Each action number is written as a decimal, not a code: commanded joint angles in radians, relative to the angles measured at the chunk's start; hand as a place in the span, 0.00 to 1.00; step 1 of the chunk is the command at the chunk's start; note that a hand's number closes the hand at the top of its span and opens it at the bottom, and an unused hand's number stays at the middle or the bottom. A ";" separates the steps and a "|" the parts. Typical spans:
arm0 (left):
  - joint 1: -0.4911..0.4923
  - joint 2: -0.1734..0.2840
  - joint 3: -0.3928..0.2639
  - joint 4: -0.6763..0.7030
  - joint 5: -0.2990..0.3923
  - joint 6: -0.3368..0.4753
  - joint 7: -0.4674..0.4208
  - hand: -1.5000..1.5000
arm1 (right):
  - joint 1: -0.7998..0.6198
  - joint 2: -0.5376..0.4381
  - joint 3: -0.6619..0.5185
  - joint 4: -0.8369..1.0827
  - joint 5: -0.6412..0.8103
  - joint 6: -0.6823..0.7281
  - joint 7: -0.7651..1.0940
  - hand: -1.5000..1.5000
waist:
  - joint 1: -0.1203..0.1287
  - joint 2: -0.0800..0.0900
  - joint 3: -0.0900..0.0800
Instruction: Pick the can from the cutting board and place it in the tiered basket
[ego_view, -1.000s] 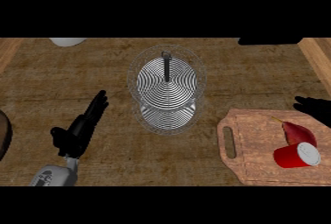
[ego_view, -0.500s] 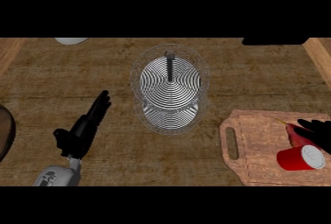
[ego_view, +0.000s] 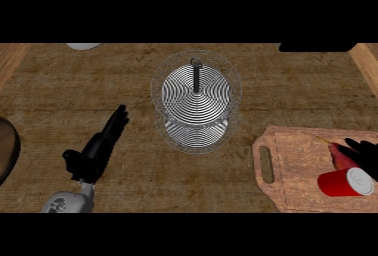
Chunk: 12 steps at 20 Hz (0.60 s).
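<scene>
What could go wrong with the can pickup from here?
1. The can lies on its side at the cutting board's right end, so a nudge from the right hand may roll it off.
2. The tiered basket has a central upright handle, which the can could strike.

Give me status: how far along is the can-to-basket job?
Done: nothing placed; the red can lies on its side on the cutting board. In hand: the right hand is at the red pear behind the can, at the view's right edge, grasp not visible. The left hand rests open on the counter. Left: grasp, lift, carry to the tiered basket, release.
</scene>
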 joint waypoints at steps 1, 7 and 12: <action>-0.005 -0.005 0.025 0.007 0.007 -0.031 -0.006 0.50 | -0.017 0.090 0.069 0.076 0.117 0.019 0.000 0.00 | 0.006 0.002 0.000; -0.008 -0.022 0.039 0.021 -0.026 -0.034 -0.010 0.50 | 0.000 0.215 0.114 0.167 0.250 -0.029 -0.124 0.00 | 0.004 0.001 0.000; 0.010 -0.027 0.056 0.063 -0.048 -0.059 -0.057 0.50 | -0.043 0.261 0.052 0.245 0.284 0.019 -0.117 0.00 | 0.004 0.001 0.000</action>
